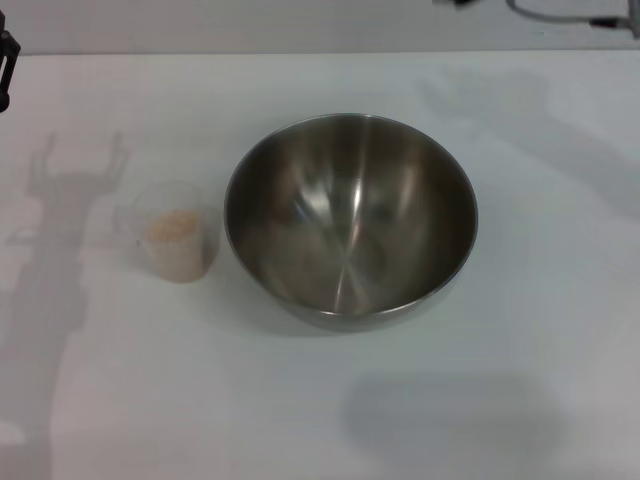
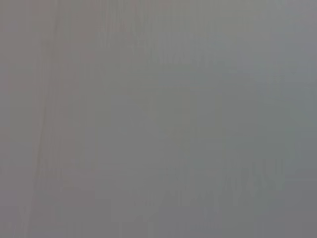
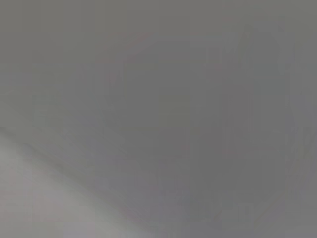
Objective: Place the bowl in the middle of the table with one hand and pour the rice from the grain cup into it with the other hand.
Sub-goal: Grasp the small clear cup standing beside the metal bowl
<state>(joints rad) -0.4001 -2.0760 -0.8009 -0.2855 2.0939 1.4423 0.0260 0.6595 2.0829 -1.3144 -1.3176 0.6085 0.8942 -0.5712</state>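
Left pincer [image 1: 6, 62] shows only as a dark sliver at the far left edge of the head view, above the worktop; whether it is open or closed cannot be told. Its forked shadow falls on the plain flat white worktop [image 1: 320, 420] near the left side. Of the right pincer nothing can be seen, only a soft shadow on the far right of the worktop. Both wrist views show nothing but a blurred grey field.

A large round stainless-steel mixing bowl [image 1: 350, 215] with a shiny brushed grey inside stands upright about in the middle of the worktop, and no rice can be seen in it. Just to its left stands a small translucent clear plastic grain cup [image 1: 176, 232], upright, close beside the bowl's wall; whether the two touch cannot be told. Inside the cup lies a loose mass of pale beige rice grains [image 1: 172, 226]. Neither pincer touches the bowl or the cup.

At the far right corner a grey cable [image 1: 560, 14] runs past the worktop's far edge.
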